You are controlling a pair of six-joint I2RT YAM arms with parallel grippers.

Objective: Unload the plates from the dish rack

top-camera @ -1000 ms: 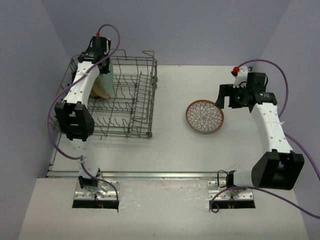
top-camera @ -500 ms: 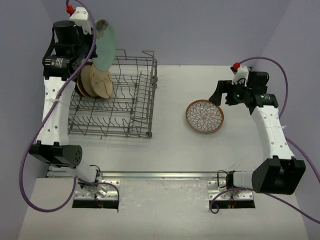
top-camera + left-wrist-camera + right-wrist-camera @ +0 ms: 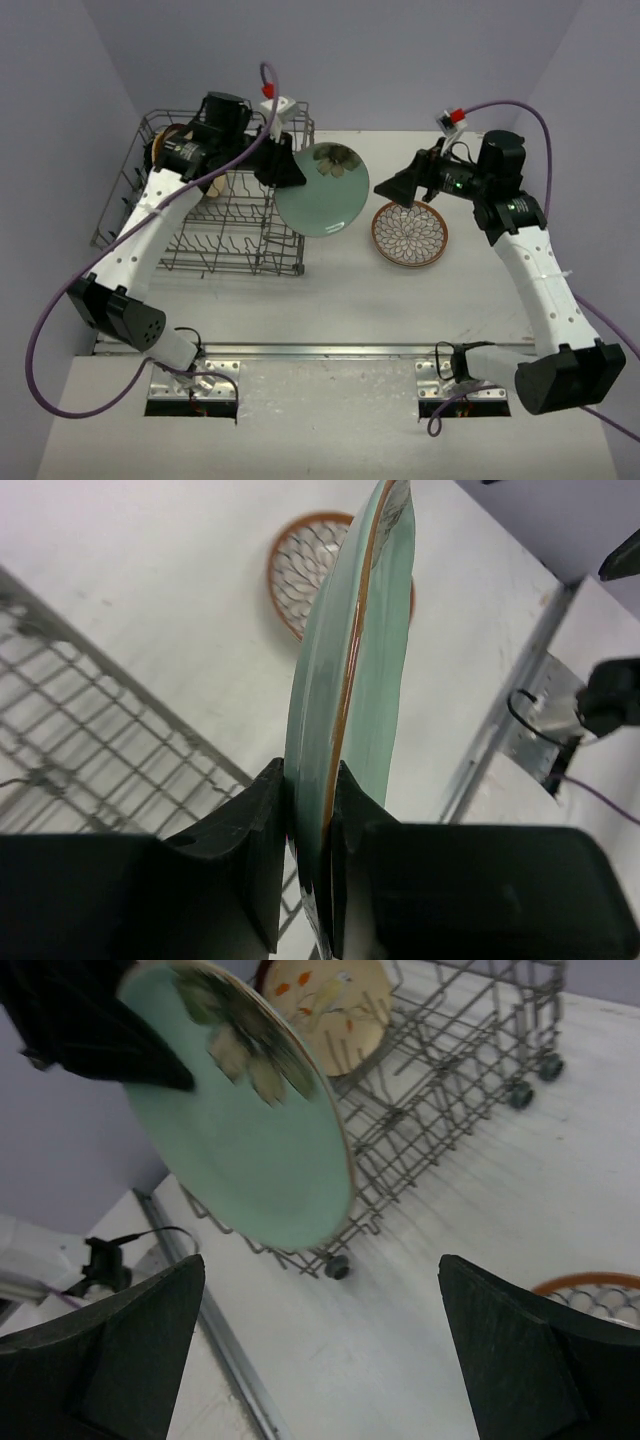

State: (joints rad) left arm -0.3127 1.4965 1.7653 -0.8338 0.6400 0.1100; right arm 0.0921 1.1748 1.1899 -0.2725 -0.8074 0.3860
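On the bench (image 3: 400, 300) a brown-rimmed petal plate (image 3: 409, 234) lay flat, the right claw (image 3: 392, 188) spread wide and empty high in the air. The left claw (image 3: 308, 792) pinched the rim of a mint green plate (image 3: 322, 190), held tilted in the air beside the dish rack (image 3: 250, 220). At the rack's far end a cream floral plate (image 3: 325, 998) stood upright; the left arm hid most of the others.

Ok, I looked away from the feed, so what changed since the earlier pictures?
The left fingers, clamped on the mint green plate, lifted it out of the dish rack and swung it right, over the table. The right fingers, open, moved left toward it. The dish rack and patterned plate stayed put.
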